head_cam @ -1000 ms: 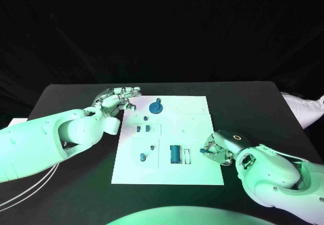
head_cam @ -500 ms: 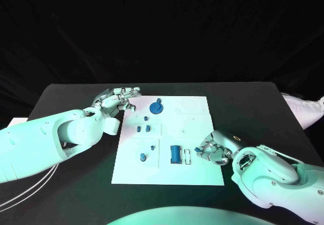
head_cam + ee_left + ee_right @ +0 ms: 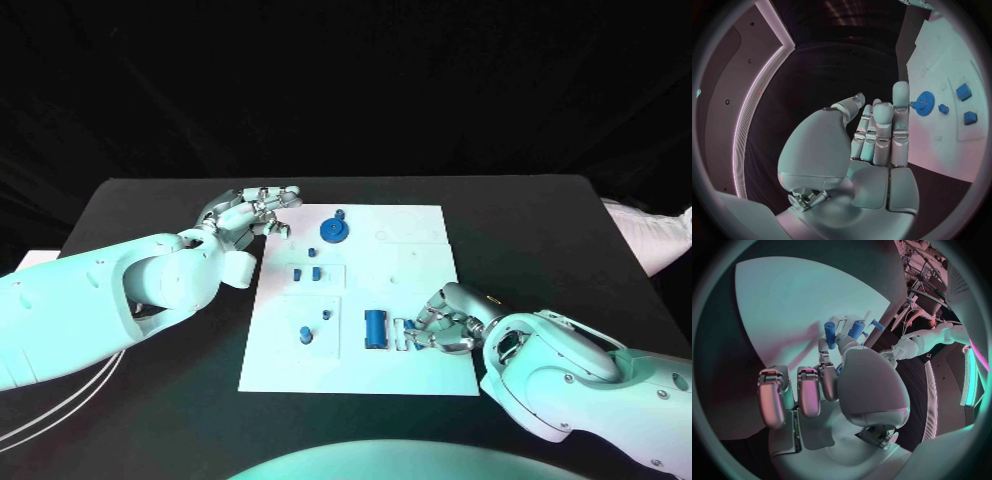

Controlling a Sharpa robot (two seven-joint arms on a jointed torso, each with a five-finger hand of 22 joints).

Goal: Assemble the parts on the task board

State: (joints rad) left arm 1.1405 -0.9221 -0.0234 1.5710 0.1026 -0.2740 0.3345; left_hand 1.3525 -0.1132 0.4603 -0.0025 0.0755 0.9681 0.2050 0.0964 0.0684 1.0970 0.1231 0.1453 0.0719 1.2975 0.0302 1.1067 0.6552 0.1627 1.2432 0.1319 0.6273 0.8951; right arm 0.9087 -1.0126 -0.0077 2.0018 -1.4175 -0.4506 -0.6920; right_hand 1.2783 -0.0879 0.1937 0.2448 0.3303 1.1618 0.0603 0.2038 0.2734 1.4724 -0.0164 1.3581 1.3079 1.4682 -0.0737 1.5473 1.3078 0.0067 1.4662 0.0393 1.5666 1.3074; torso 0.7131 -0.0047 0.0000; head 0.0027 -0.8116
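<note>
The white task board [image 3: 411, 270] lies mid-table. A blue gear [image 3: 335, 231] sits near its far edge, also seen as the gear [image 3: 924, 103] beyond my left fingertips. Three small blue parts [image 3: 304, 273] stand below it, and two more [image 3: 306, 334] lie near the front left. A blue cylinder [image 3: 375, 327] stands in the front middle. My right hand [image 3: 444, 327] rests over the board just right of that cylinder [image 3: 830, 335], pinching a small blue part [image 3: 415, 325] between thumb and finger. My left hand [image 3: 248, 214] hovers at the board's far left corner, fingers straight and holding nothing.
A narrow white slot [image 3: 400, 335] lies between the cylinder and my right fingertips. The black table [image 3: 548, 230] runs wide on both sides of the board. My left forearm [image 3: 116, 290] covers the table's left part.
My right hand has slid left from the board's right edge onto the board, toward the blue cylinder. The left hand has stayed in place.
</note>
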